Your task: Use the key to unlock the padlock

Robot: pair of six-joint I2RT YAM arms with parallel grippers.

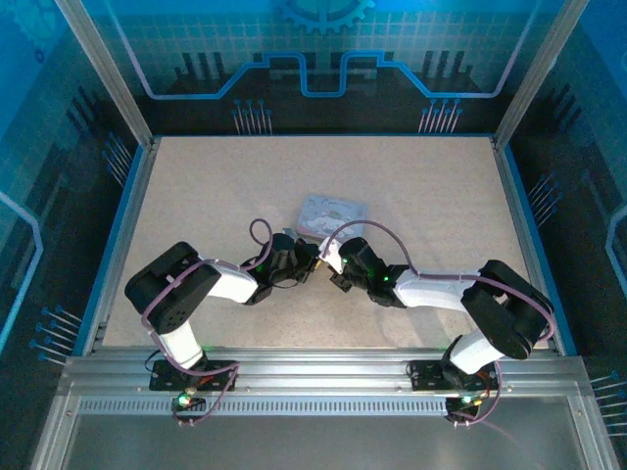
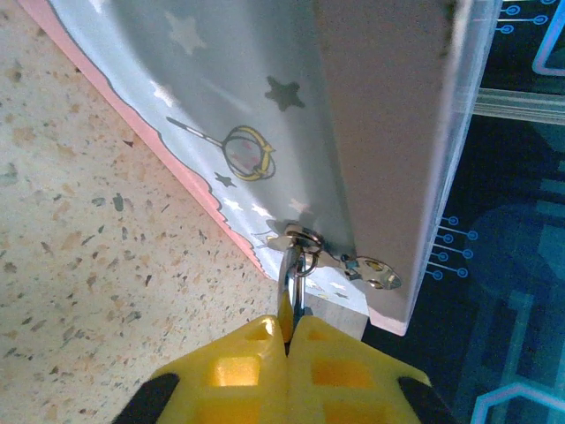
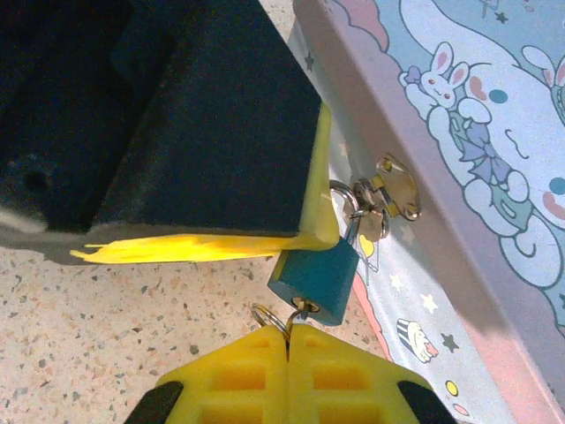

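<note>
The small blue-grey padlock (image 3: 315, 276) hangs by its thin shackle (image 3: 347, 196) from the hasp (image 3: 397, 188) of a pastel cartoon tin (image 3: 459, 132). My right gripper (image 3: 288, 329) is shut on the silvery key (image 3: 305, 307), whose blade sits in the keyhole at the padlock's underside. A key ring (image 3: 265, 315) pokes out beside the fingertips. My left gripper (image 2: 289, 322) is shut on the padlock; its body hangs below the yellow fingers and only the shackle (image 2: 296, 265) rises to the hasp (image 2: 305, 238). In the top view both grippers (image 1: 299, 262) (image 1: 335, 258) meet just in front of the tin (image 1: 333, 210).
The tin lies flat on the speckled tabletop (image 1: 216, 196). A blue rim (image 1: 116, 235) and metal posts bound the table. The left gripper's dark body (image 3: 177, 115) hangs close over the padlock in the right wrist view.
</note>
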